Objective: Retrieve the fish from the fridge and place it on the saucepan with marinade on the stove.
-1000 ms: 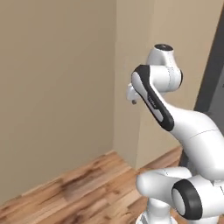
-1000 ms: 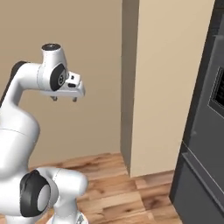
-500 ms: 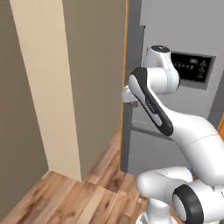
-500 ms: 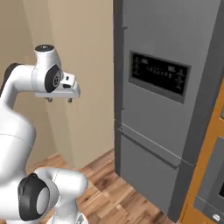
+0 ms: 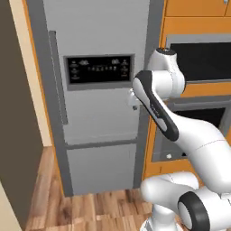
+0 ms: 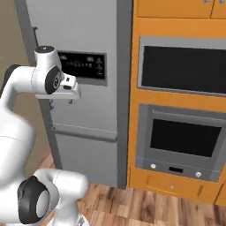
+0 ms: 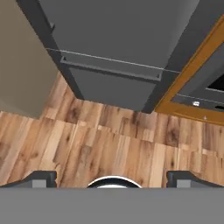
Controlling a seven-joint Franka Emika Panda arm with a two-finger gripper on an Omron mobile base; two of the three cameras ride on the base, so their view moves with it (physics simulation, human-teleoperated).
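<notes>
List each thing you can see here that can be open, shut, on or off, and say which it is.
fridge: both doors shut, handle untouched.
display panel: lit, showing small white marks.
upper oven: door shut, window dark.
lower oven: door shut, window dark.
hand: open, holding nothing, pointing down at the wood floor.

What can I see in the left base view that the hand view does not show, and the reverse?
Left base view alone: the fridge's black display panel, its vertical bar handle and the gripper raised before the closed door. Hand view alone: the wood floor straight below the hand, with the jaws set wide apart. Both: the closed grey fridge, the seam above its lower drawer, and the orange oven cabinet.
</notes>
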